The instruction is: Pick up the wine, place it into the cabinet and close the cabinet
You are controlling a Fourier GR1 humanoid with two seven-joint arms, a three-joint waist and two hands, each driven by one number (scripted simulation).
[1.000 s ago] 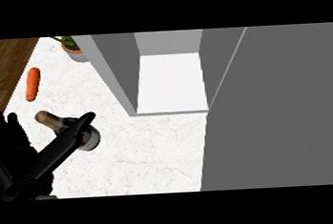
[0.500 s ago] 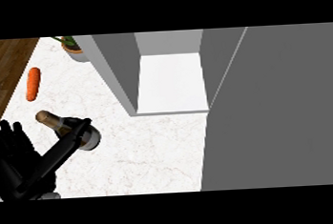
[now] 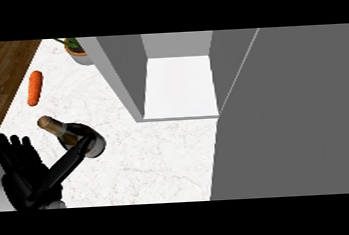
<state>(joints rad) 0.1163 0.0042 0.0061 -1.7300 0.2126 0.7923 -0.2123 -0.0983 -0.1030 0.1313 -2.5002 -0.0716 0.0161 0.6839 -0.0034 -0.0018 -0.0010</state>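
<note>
At the kitchen counter (image 3: 150,161), the robot's left hand (image 3: 21,170) shows at the view's lower left. Its fingers (image 3: 15,148) are straight and spread, holding nothing. A single digit, apparently the thumb (image 3: 65,163), stretches out to meet the side of the wine bottle (image 3: 73,136). The right hand is out of view. The bottle rests on the white counter just beside the hand, with its capped neck pointing up and its wider base down. It stands upright, seen from above. The cabinet stands open well to the right, its pale shelf bare and its cabinet door (image 3: 295,113) swung out along the right side. A carrot (image 3: 34,88) and a potted plant (image 3: 76,48) sit farther back on the left, apart from the bottle. The bottle is presumably glass, so it is likely to be heavy for its size, rigid, smooth and breakable. Being upright, it would probably tip over if nudged. The broad body near the base looks the safer place to wrap the fingers, since the narrow neck would give less to hold and leave the weight swinging below.
</note>
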